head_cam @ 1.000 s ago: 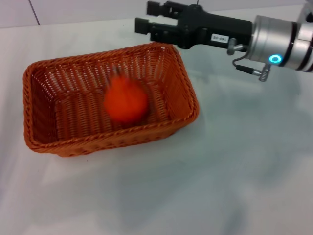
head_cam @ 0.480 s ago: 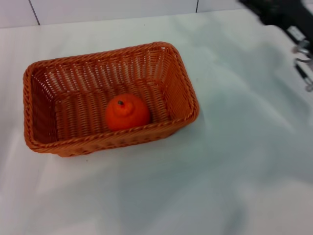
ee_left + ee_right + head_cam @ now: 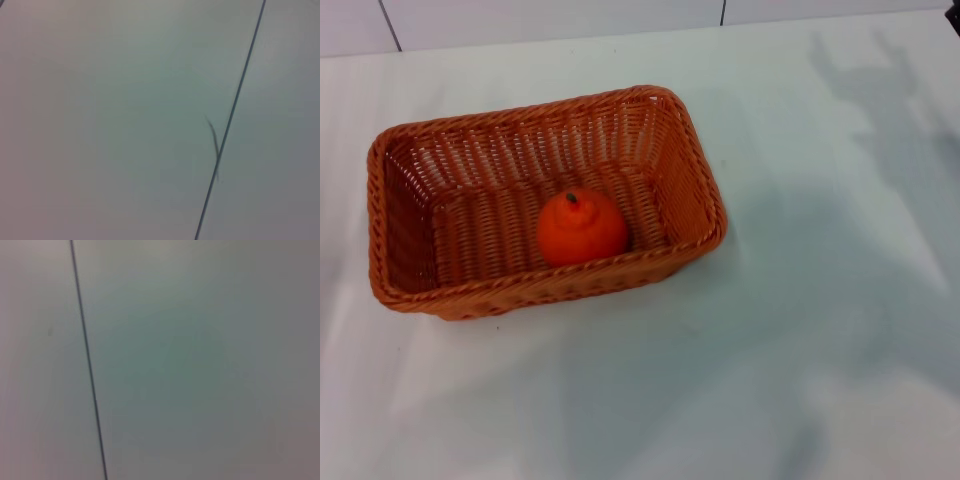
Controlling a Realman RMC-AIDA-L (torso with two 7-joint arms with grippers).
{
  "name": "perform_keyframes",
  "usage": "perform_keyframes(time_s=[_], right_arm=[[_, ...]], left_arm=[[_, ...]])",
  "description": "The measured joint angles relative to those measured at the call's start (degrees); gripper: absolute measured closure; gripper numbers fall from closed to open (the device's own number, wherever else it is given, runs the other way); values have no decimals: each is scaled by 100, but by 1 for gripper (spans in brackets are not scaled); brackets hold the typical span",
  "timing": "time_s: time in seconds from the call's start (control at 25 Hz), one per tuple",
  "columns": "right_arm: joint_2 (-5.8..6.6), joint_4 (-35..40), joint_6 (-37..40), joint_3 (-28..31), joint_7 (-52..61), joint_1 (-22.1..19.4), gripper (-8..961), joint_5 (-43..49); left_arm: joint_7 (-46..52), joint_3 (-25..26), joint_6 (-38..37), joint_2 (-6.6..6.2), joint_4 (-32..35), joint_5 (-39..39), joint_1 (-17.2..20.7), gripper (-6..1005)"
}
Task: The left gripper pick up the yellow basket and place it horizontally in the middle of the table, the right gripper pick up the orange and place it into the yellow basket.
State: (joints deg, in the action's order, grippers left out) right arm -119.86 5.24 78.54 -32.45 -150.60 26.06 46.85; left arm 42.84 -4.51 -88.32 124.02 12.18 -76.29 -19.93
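Neither claw shows directly in any view, so whether the left is wide or narrow cannot be told, but the right is fully open. Both wrist views face only a pale surface crossed by one thin dark seam. One orange (image 3: 581,226) sits inside the single yellow basket (image 3: 400,295), left of centre on the white desk (image 3: 800,330).

head view steeply down over table (image 3: 800,330); both wrist views close on blank panels
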Motion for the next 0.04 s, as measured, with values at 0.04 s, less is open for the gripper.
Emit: perform_keyframes(time_s=[0.04], right_arm=[[-1, -1, -12, 23, -3, -9, 4, -1]], left_arm=[[-12, 1, -12, 0, -34, 0, 1, 432]])
